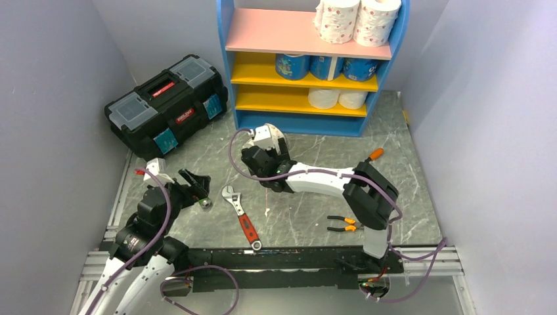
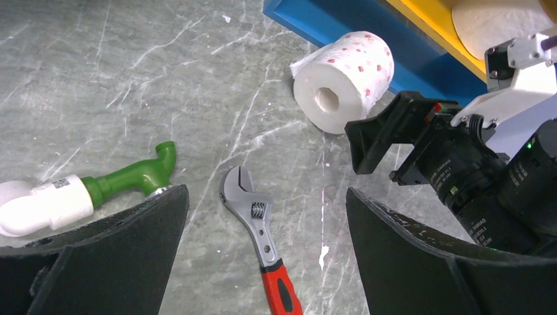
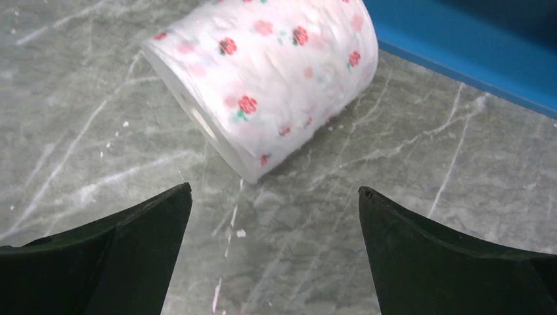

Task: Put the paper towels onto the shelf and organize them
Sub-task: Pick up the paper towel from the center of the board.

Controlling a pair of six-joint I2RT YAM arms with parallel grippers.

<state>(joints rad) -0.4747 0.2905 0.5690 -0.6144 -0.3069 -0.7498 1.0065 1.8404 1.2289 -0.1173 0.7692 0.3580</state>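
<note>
Grey marble bench (image 3: 407,151), rose-print paper towel roll (image 3: 276,79) lying just beside the shelf (image 3: 460,39). The right gripper (image 3: 274,189) is wide open, so I'd straddle it squarely.

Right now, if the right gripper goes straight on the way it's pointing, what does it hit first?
Most likely the flower-printed paper towel roll, lying on its side just ahead of the open right gripper, though depth is unclear. The shelf's blue base sits behind it.

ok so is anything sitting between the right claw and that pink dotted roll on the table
Nothing visible. The right claw is open with the pink-dotted roll lying on its side just ahead, only table surface between them. The wrench lies off to the side.
</note>
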